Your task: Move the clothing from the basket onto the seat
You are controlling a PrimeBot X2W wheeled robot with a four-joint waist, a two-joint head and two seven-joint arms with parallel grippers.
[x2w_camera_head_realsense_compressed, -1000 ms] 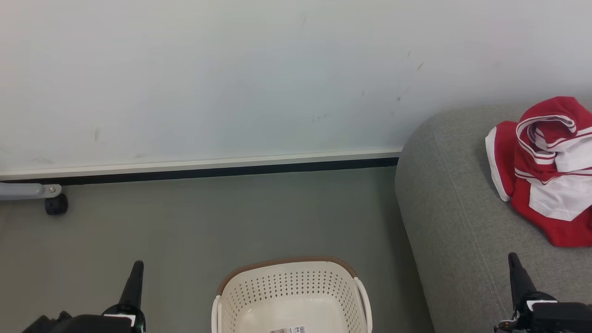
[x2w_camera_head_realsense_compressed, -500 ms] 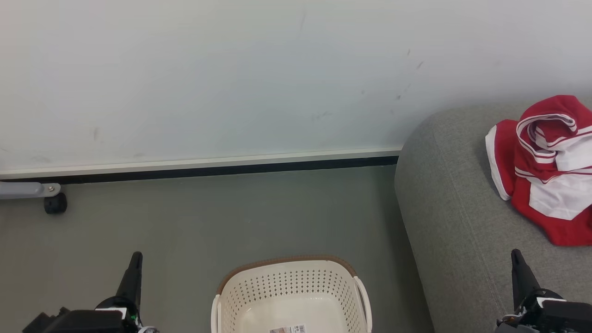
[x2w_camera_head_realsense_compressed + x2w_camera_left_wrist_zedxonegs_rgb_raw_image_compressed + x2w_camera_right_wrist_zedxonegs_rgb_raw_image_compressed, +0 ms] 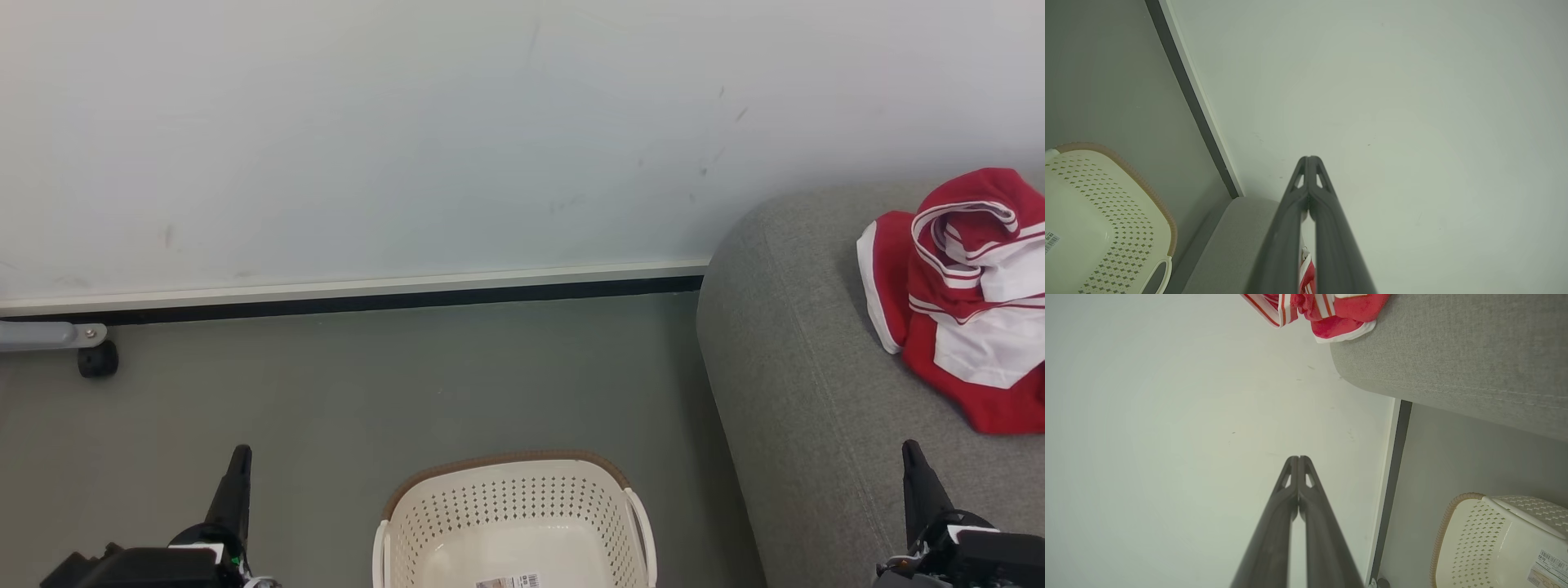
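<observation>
Because the clothing (image 3: 963, 302) lies heaped on the seat (image 3: 800, 392) and the basket (image 3: 506, 502) shows a bare bottom, we judge the job done and rest our left hand (image 3: 241, 452) and right hand (image 3: 909, 448) low, both closed tight on nothing.

Head view: from high up, facing forward and down; wall (image 3: 408, 122) across the upper half, floor (image 3: 367, 384) below it, basket (image 3: 506, 498) cut by the bottom edge, seat (image 3: 800, 392) at right.
Left wrist view: looks along the left fingers (image 3: 1286, 228), rolled sideways, mostly at the wall; basket lower left, seat bottom centre.
Right wrist view: looks along the right fingers (image 3: 1271, 531), rolled the other way; seat upper right, basket lower right.
Shared: wall, baseboard (image 3: 367, 304), basket rim and seat corner appear in all three.
Nearness: no close-up; each view takes in basket and seat together.
</observation>
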